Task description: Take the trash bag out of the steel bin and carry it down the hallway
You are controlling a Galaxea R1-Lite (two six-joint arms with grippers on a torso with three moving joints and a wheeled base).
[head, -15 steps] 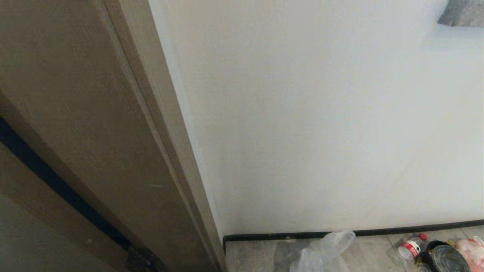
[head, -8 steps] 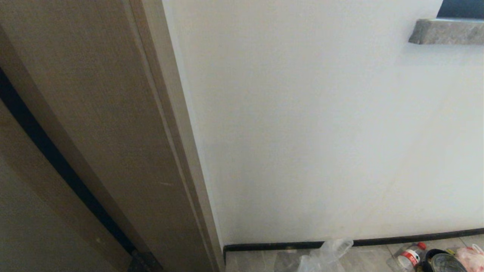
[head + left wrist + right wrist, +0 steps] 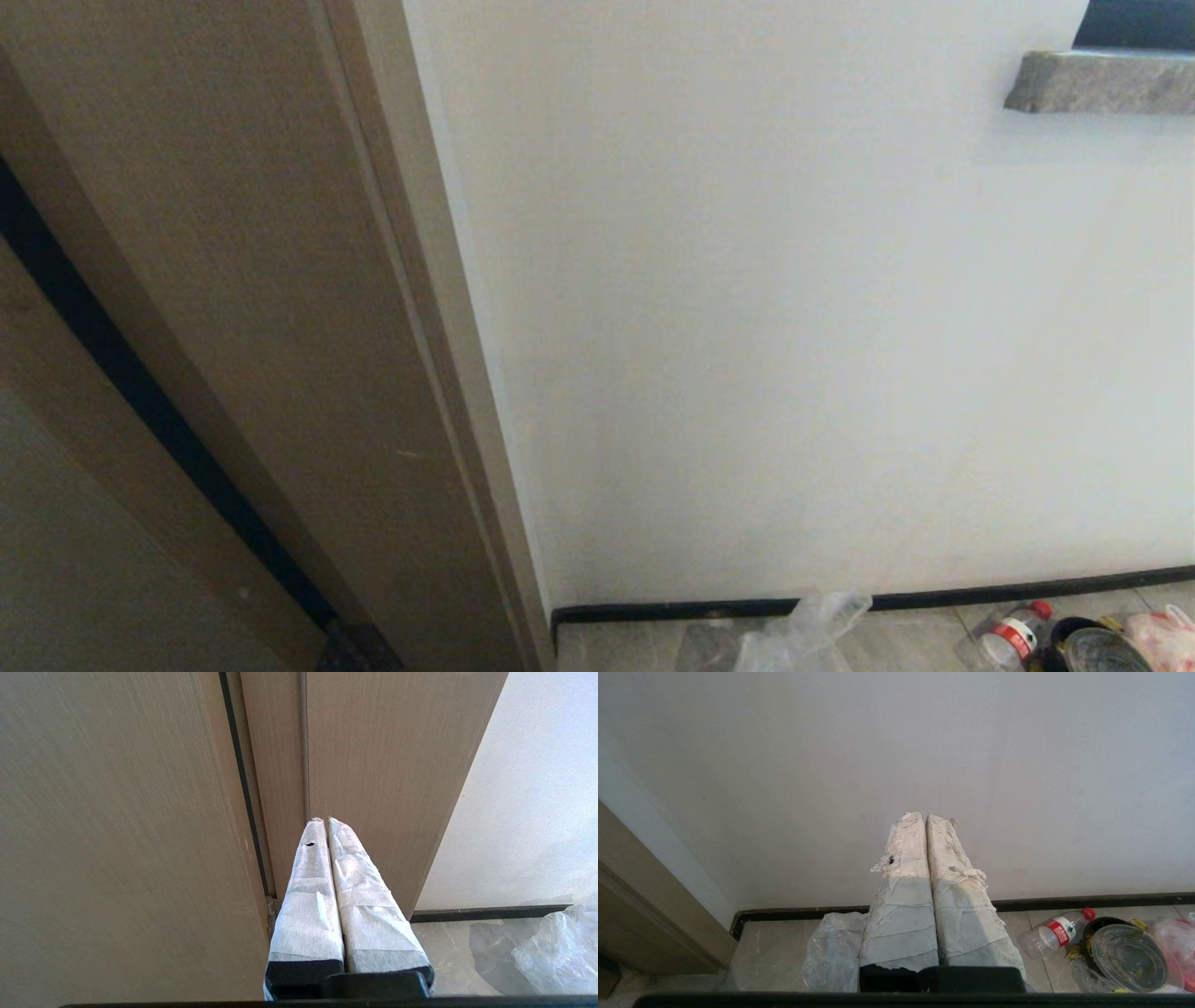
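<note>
Risk of snagging on the door frame or striking the white wall, both close ahead with little floor between, while the left gripper and right gripper hang pressed together, empty, and the trash bag lies crumpled by the skirting.

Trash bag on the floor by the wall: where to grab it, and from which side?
Judging by its pose, grip the trash bag at the raised crumpled peak nearest the black skirting, coming from above. The film lies slumped on the floor tiles, so only that bunched top gives the fingers something to pinch. Both grippers, left and right, are shut and must open first.
</note>
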